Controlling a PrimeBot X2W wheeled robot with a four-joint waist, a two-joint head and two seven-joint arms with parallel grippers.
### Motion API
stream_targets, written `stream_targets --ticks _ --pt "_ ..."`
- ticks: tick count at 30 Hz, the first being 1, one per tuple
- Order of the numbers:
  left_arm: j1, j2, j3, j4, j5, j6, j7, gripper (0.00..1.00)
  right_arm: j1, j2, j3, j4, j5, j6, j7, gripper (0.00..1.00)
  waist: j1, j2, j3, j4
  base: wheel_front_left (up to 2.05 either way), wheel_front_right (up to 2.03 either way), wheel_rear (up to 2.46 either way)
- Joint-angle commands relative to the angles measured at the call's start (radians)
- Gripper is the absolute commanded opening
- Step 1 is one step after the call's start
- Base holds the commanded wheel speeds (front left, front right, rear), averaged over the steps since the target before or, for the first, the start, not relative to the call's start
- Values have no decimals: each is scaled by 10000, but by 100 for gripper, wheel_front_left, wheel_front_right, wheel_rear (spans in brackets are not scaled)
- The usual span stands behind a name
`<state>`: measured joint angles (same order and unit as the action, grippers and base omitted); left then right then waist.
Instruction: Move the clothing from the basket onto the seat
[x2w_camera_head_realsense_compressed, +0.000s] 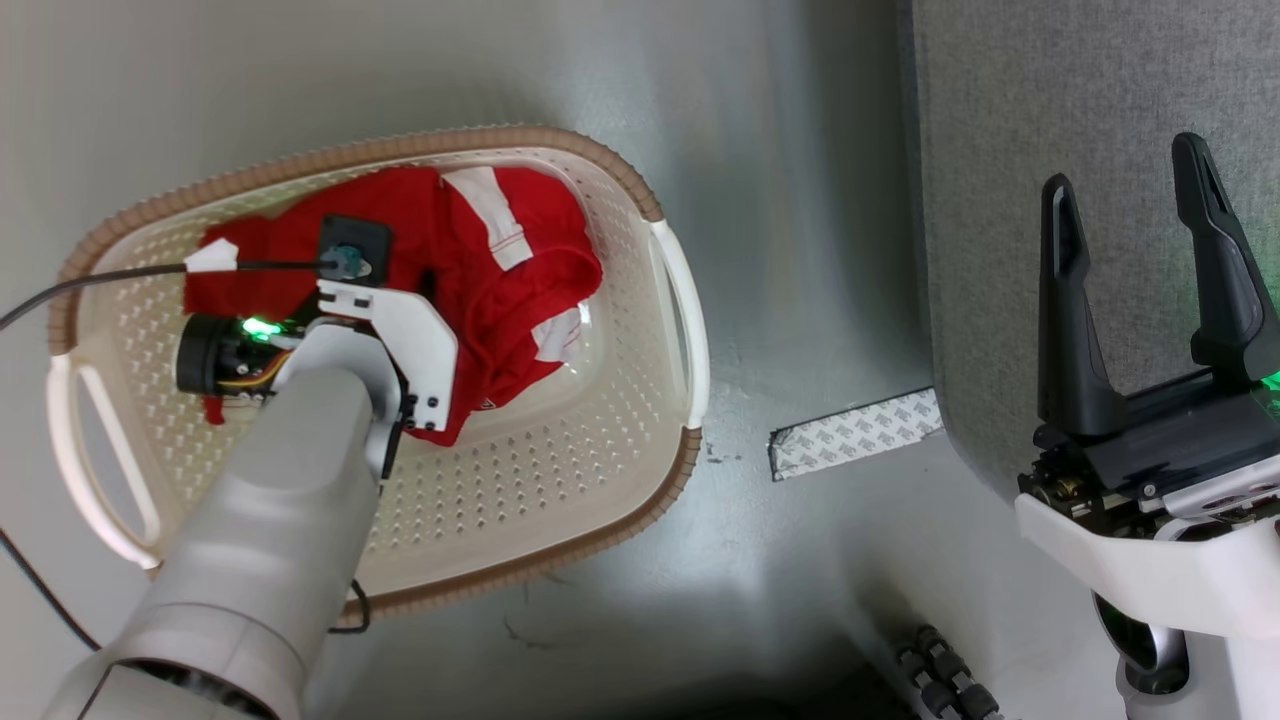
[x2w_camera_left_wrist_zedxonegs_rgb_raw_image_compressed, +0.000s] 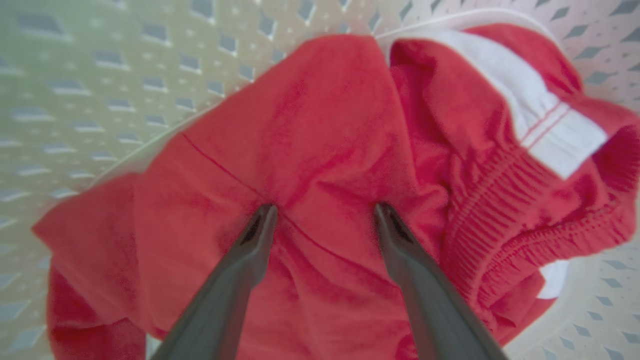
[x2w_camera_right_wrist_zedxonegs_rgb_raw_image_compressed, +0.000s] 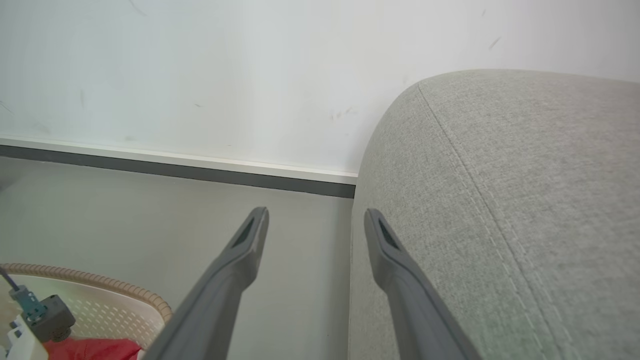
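Sofa (x2w_camera_head_realsense_compressed: 1080, 120): light grey woven upholstery, rounded corner, stitched seam; stood at the right, apart from the basket.
Floor (x2w_camera_head_realsense_compressed: 800, 250): smooth grey, glossy, scuffed; met a white wall (x2w_camera_right_wrist_zedxonegs_rgb_raw_image_compressed: 200, 75) with a dark skirting strip (x2w_camera_right_wrist_zedxonegs_rgb_raw_image_compressed: 200, 172).
Basket (x2w_camera_head_realsense_compressed: 560, 440): cream plastic, oval, walls pierced with small holes, ribbed brown rim, white loop handles; sat on the floor left of the sofa.
Clothing (x2w_camera_head_realsense_compressed: 470, 300): soft red fabric, bunched, white stripe panels, ribbed elastic band; lay inside the basket, toward its far side.
Left claw (x2w_camera_left_wrist_zedxonegs_rgb_raw_image_compressed: 325, 209): two dark tapered fingers (x2w_camera_left_wrist_zedxonegs_rgb_raw_image_compressed: 230, 280), spread wide, tips down at the red fabric, nothing pinched; pale forearm (x2w_camera_head_realsense_compressed: 270, 500) covered part of the basket.
Right claw (x2w_camera_head_realsense_compressed: 1125, 165): spread wide, empty, held up before the sofa.
Tape (x2w_camera_head_realsense_compressed: 858, 434): pale strip with a repeated grey print, unreadable; stuck on the floor at the sofa's foot.
Cable (x2w_camera_head_realsense_compressed: 90, 280): thin, black, ran across the basket's rim to the left wrist.
Tag (x2w_camera_head_realsense_compressed: 212, 256): small, white, at the garment's edge; no writing readable.
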<state>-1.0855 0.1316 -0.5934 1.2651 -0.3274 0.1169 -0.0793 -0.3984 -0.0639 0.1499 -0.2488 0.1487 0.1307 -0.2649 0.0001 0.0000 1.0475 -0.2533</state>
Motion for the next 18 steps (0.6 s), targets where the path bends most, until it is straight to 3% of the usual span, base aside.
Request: stream_targets --ticks 1,7,8,9,10,11,12,18 --pt "-115 87 -62 82 88 33 68 100 -75 39 38 41 69 0 9 100 -1 0 69 -61 0 0 0" --pt "-104 140 -215 138 141 -64 220 100 -37 53 119 44 168 0 13 100 -1 0 221 -206 0 0 0" --pt "-35 166 -307 169 180 -118 284 79 -15 48 141 60 195 0 13 100 -1 0 276 -254 0 0 0" --pt "-35 166 -307 169 180 -118 284 79 -15 48 141 60 195 0 13 100 -1 0 276 -254 0 0 0" --pt "-20 175 -331 181 162 -121 277 48 -9 42 155 66 207 0 13 100 -1 0 301 -274 0 0 0" --pt "4 178 -340 195 131 -139 285 29 -9 38 165 69 214 0 13 100 -1 0 323 -293 0 0 0" --pt "40 176 -384 210 142 -195 344 0 -8 38 171 71 222 0 13 100 -1 0 339 -309 0 0 0" --pt "138 24 -529 232 125 -302 179 0 23 7 51 208 238 0 14 100 -1 0 228 -221 0 0 0"
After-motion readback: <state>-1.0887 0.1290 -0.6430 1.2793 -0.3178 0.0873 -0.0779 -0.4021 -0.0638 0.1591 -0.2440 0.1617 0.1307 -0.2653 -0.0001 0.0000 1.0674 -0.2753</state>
